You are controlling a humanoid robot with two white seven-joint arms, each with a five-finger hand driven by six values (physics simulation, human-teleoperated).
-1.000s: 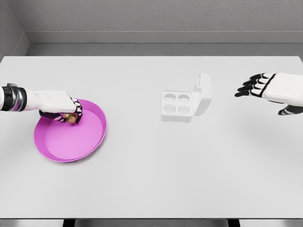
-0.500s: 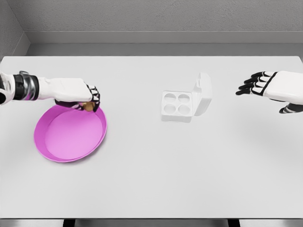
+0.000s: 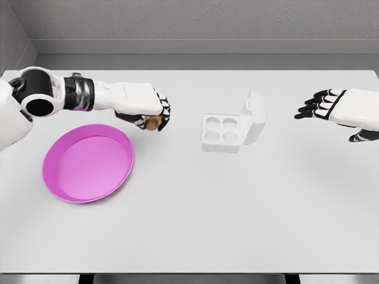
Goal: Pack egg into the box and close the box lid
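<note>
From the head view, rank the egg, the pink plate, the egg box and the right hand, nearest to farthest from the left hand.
1. Egg: held in the left hand.
2. Pink plate: below-left of it.
3. Egg box: to its right, lid open.
4. Right hand: far right, open.

The left arm reaches in from the far left, its left hand (image 3: 147, 112) held palm down with fingers (image 3: 163, 113) curled closed around a small object. The right hand (image 3: 339, 107) hovers at the far right, fingers spread and holding nothing.
</note>
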